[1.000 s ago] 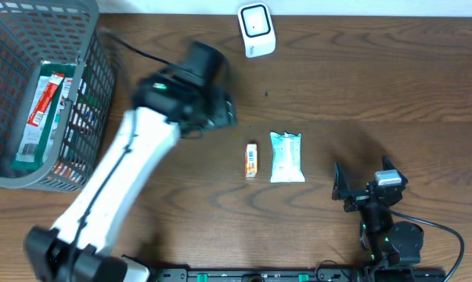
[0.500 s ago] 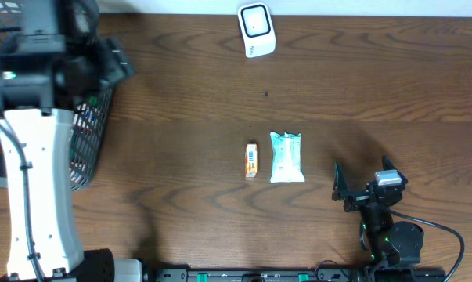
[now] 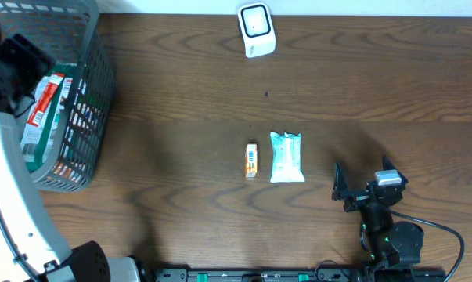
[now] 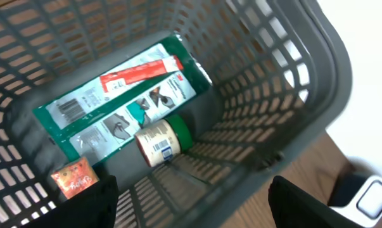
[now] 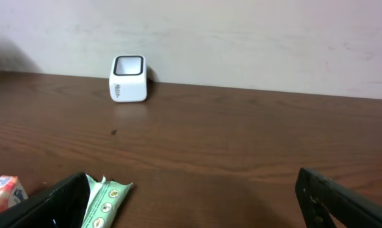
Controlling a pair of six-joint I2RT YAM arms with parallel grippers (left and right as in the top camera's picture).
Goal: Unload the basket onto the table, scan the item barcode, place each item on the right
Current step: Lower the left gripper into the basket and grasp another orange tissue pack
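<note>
My left gripper (image 3: 18, 61) hovers over the grey basket (image 3: 95, 117) at the table's left end. It is open (image 4: 194, 212), with nothing between its fingers. Below it in the basket lie a long green package (image 4: 124, 107), a small can with a green lid (image 4: 162, 142) and a little orange packet (image 4: 70, 178). The white barcode scanner (image 3: 256, 30) stands at the back middle. On the table lie a small orange box (image 3: 251, 160) and a mint-green packet (image 3: 286, 157). My right gripper (image 3: 361, 186) rests open (image 5: 194, 206) to the right of the mint-green packet (image 5: 105, 202).
The basket's rim (image 4: 333, 57) rises around my left gripper's view, with wood table beyond it. The scanner (image 5: 128, 78) sits near the back wall, far ahead of my right gripper. The orange box (image 5: 0, 190) lies just left of the packet.
My left arm has swung from the middle of the table to the left and now hangs over the basket. The right arm and the items on the table have not moved.
</note>
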